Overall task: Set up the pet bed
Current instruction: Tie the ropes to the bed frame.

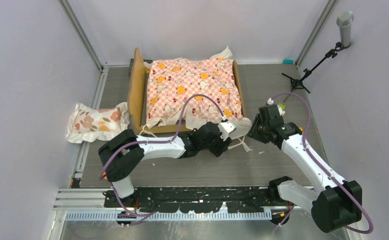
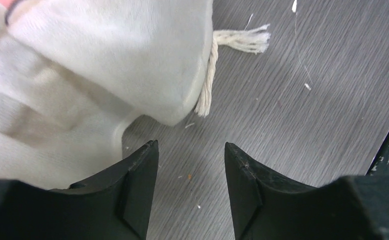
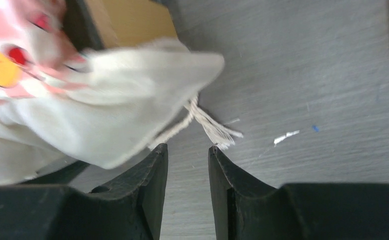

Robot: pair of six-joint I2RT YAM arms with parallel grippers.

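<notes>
1. Your left gripper (image 2: pixel 191 150) has its jaws parted and empty; the cream ruffle of the pink-checkered cloth sheet (image 2: pixel 107 60) lies just ahead, left of the gap.
2. Your right gripper (image 3: pixel 187 150) has its jaws parted and empty, with a frayed cream cord (image 3: pixel 215 131) just ahead.
3. The tan wooden pet bed (image 3: pixel 132 20) lies beyond them, up-left.

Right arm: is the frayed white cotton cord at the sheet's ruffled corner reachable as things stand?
Probably yes. The frayed white cotton cord lies on bare grey table just ahead of the right gripper, jaws apart and empty; only the white ruffled sheet corner crowds its left side.
</notes>
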